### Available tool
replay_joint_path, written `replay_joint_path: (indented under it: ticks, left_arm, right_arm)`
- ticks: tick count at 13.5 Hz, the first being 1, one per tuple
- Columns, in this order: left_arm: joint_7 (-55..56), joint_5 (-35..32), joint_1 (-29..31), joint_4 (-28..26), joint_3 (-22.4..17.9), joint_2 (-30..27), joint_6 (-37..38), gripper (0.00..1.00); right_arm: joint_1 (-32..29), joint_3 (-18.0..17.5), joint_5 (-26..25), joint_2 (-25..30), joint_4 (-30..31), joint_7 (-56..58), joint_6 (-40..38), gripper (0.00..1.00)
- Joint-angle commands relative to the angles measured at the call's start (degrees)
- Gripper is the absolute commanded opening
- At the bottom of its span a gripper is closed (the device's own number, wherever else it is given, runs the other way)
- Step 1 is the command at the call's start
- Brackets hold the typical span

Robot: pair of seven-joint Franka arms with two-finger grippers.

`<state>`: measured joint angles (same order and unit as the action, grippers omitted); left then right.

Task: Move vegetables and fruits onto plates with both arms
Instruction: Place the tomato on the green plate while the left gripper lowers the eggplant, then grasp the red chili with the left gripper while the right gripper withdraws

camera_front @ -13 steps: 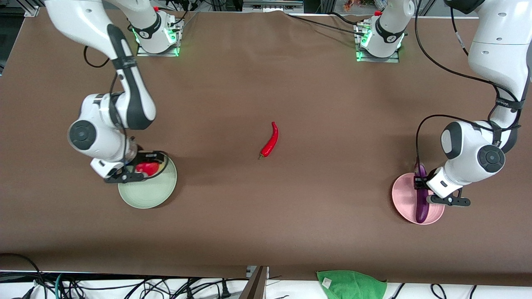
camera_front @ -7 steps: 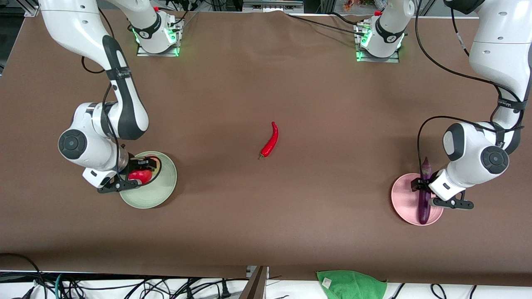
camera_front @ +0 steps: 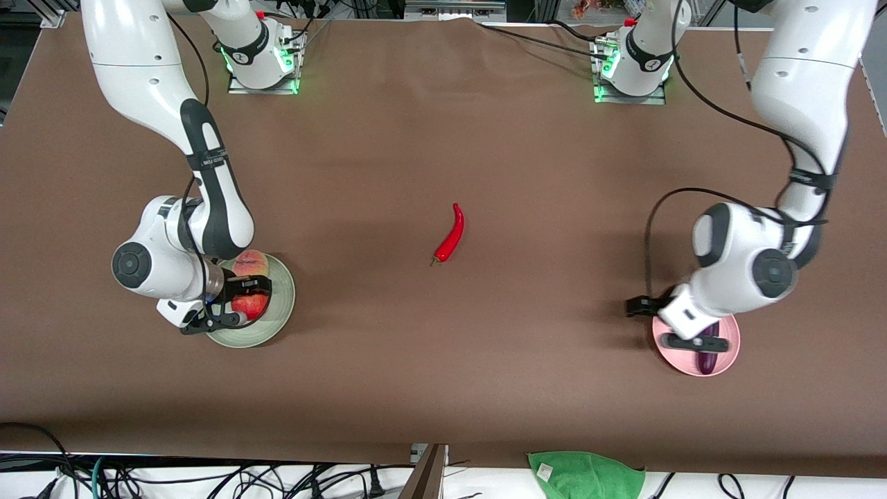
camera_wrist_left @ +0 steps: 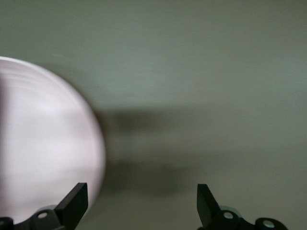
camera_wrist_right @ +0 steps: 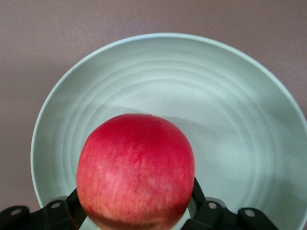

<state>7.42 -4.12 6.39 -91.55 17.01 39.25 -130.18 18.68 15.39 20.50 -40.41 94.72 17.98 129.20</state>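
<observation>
Red apple point(camera_wrist_right: 135, 170) clamped in right gripper point(camera_front: 234, 305) hangs over green plate point(camera_front: 280, 308); left gripper point(camera_front: 675, 322), wide open, empty, over pink plate point(camera_front: 727, 353).

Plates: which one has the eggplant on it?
The pink plate, at the left arm's end, under the open left hand. The eggplant lies on it; the green plate holds fruit.
</observation>
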Motion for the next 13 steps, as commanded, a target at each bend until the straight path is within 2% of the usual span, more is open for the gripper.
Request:
replay_joint_path:
  ticks: [1,4,7,10,13]
  left_arm:
    - [10.6,0.5,-6.5,0.9,1.6,-0.1,1.2,1.0]
    - [16.3,-0.6,-15.2,2.4,1.6,0.9,-0.2,1.0]
    - [17.2,-1.7,-21.0,3.0,1.3,2.5,-5.1,1.0]
    - [20.0,-1.8,-25.7,3.6,1.2,4.2,-8.0,1.0]
    - [21.4,-2.0,-29.6,3.6,1.2,4.5,-8.0,1.0]
  right_arm:
    - [-1.3,-0.9,1.5,-0.7,-5.3,1.2,-4.1,0.99]
    - [-1.9,-0.1,0.8,-0.6,-12.4,-0.9,-13.6,0.99]
    - [-1.6,1.4,0.7,1.7,-13.8,-1.5,-17.0,1.0]
    - [-1.1,4.1,-0.5,7.9,-14.4,-6.1,-22.3,1.0]
    - [-0.4,3.7,-5.6,16.9,-14.3,-12.2,-27.9,1.0]
